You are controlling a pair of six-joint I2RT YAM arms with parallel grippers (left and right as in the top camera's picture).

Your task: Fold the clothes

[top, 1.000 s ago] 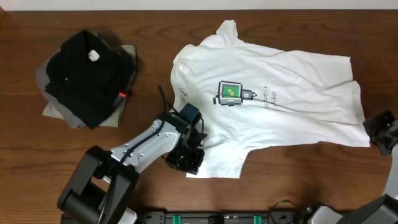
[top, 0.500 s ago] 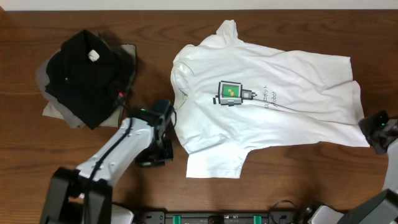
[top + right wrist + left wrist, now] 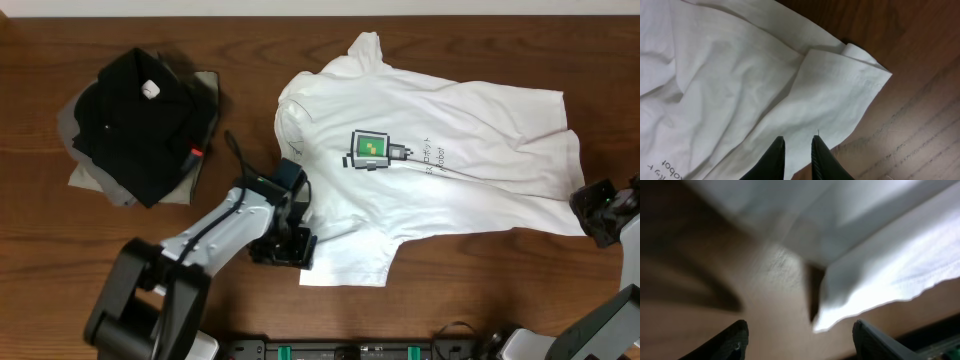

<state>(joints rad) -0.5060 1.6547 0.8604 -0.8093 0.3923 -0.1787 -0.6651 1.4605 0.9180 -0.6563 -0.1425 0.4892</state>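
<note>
The white T-shirt (image 3: 470, 130) lies spread on the wooden table, pixel robot print (image 3: 372, 150) facing up and its collar toward the left. My left gripper (image 3: 285, 245) sits at the lower left sleeve's edge, jaws wide open. In the left wrist view the gripper (image 3: 800, 330) holds nothing, with the blurred sleeve corner (image 3: 880, 275) just ahead. My right gripper (image 3: 592, 210) is at the shirt's lower right hem. Its fingers (image 3: 797, 142) stand a narrow gap apart over the hem corner (image 3: 840, 85), gripping nothing.
A black folded garment (image 3: 130, 115) with a white tag lies on a grey folded garment (image 3: 95, 180) at the far left. Bare wood (image 3: 920, 125) borders the hem on the right.
My left gripper swung left off the shirt, came back to the sleeve edge and opened wide. My right gripper crept left toward the hem and parted slightly.
</note>
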